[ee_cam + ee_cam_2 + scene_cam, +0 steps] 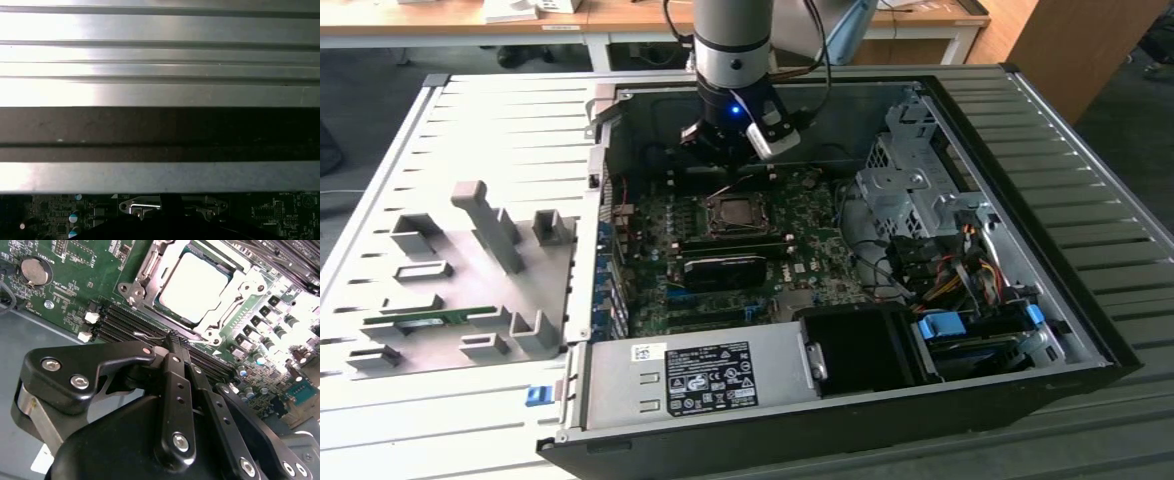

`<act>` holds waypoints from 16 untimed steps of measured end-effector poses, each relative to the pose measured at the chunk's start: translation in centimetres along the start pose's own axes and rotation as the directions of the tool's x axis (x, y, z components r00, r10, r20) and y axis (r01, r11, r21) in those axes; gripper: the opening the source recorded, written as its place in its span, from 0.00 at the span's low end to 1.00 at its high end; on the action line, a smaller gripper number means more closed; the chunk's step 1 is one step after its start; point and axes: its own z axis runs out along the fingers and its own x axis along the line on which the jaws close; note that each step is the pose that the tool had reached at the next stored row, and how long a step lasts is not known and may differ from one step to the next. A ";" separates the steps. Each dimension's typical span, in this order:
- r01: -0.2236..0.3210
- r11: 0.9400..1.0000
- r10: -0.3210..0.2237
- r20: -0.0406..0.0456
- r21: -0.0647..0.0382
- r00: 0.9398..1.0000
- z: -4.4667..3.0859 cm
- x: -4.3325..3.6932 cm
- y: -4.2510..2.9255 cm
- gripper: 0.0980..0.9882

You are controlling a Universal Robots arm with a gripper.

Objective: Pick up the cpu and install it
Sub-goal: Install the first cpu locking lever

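Labels you can spot, though none you can read

In the exterior view you'll find a black rectangular label with white print [711, 378] and a small white barcode sticker [644, 351] on the silver-grey metal power supply box [620, 390]; their print is too small to make out. In the second wrist view, white lettering dots the green circuit board [70, 295] and marks ring the round silver coin battery [34, 270], all illegible. The small square silvery-topped cpu [192, 285] glares blank.

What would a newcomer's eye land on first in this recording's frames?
The open black computer case with its green motherboard, and the arm's black claw hanging inside it above the board. In the second wrist view, the small square silvery-topped cpu sits in its metal-framed socket, just beyond the claw.
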 end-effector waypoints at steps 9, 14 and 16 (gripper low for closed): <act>0.000 1.000 0.000 0.000 0.000 1.000 0.51 -0.77 0.00 0.01; 0.000 1.000 0.000 0.000 0.000 1.000 0.96 -0.96 -0.03 0.01; 0.000 1.000 0.000 0.000 0.000 1.000 1.13 -1.08 -0.04 0.01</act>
